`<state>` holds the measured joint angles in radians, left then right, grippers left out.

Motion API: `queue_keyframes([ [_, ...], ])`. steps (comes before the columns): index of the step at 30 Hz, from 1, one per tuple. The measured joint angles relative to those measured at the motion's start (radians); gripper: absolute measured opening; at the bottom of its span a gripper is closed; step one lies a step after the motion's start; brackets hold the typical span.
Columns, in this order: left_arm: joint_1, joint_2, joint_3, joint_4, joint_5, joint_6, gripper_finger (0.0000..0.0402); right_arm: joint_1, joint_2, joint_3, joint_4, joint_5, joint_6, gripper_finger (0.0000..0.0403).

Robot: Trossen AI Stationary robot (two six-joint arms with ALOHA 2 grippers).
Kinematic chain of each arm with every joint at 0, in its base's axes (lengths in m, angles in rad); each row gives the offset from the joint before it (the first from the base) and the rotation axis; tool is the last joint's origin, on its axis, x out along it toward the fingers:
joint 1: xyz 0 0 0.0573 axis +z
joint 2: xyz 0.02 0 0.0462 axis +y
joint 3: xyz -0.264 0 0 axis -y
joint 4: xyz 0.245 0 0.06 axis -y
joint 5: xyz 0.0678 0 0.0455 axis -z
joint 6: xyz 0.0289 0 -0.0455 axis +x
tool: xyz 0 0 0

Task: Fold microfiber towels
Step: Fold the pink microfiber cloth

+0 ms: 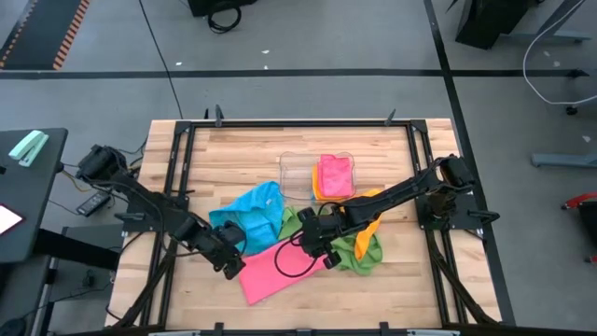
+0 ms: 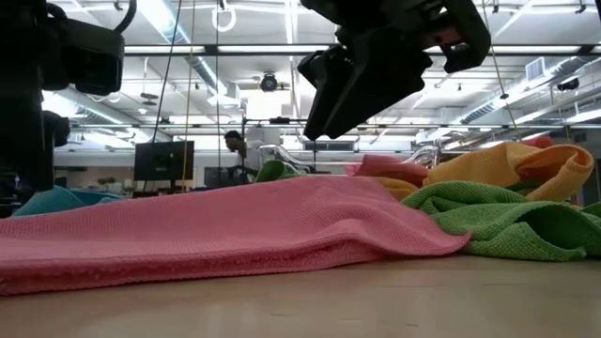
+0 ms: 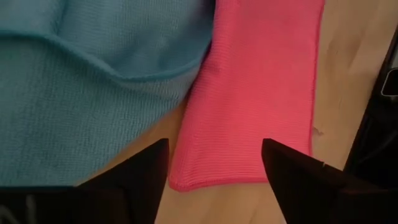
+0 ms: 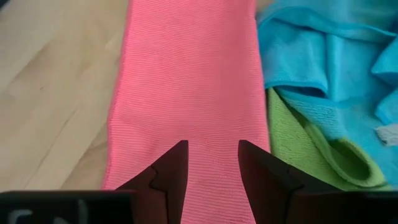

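Pink towel (image 1: 277,269) lies flat between both empty, open hands: left (image 1: 230,264), right (image 1: 309,245)

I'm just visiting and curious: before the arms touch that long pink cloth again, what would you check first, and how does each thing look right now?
1. Pink towel lies flat in a folded strip on the table: ok.
2. Left gripper open, holding nothing, over one end of the pink towel: ok.
3. Right gripper over the pink towel, fingers apart, nothing between them: ok.
4. Blue towel clear of the pink one: not ok, its edge lies against it.
5. Green towel clear of the pink one: not ok, it touches the pink towel's far end.
6. Clear tray has room for another towel: cannot tell.
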<state>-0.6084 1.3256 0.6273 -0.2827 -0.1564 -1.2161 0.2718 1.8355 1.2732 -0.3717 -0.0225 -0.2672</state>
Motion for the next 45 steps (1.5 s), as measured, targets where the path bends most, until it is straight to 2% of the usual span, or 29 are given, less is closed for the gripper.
queue_keyframes([
  [6,0.029,0.085,0.000,0.015,0.115,-0.006,0.0273,0.000,0.000,0.000,0.001,-0.031,0.002,0.0148],
  [11,0.029,0.153,0.001,0.072,0.156,0.005,0.0267,0.000,0.000,0.000,0.005,-0.032,0.003,0.0148],
  [17,0.031,0.172,0.002,0.093,0.190,0.008,0.0257,0.000,0.000,0.000,0.005,-0.036,0.002,0.0148],
  [20,0.031,0.173,0.002,0.095,0.193,0.009,0.0229,0.000,0.000,0.000,0.005,-0.036,0.004,0.0148],
  [24,0.031,0.179,0.001,0.097,0.197,0.013,0.0170,0.000,0.000,0.000,0.005,-0.036,0.005,0.0148],
  [32,0.027,0.183,0.000,0.105,0.215,0.055,0.0016,-0.001,0.000,0.000,0.005,-0.036,0.002,0.0148],
  [39,0.025,0.175,0.073,0.101,0.316,0.058,0.0014,0.014,-0.001,0.006,0.023,-0.036,-0.014,0.0148],
  [45,0.009,0.173,0.159,0.092,0.482,0.060,0.0015,0.012,-0.001,0.007,0.130,-0.036,-0.084,0.0148],
])
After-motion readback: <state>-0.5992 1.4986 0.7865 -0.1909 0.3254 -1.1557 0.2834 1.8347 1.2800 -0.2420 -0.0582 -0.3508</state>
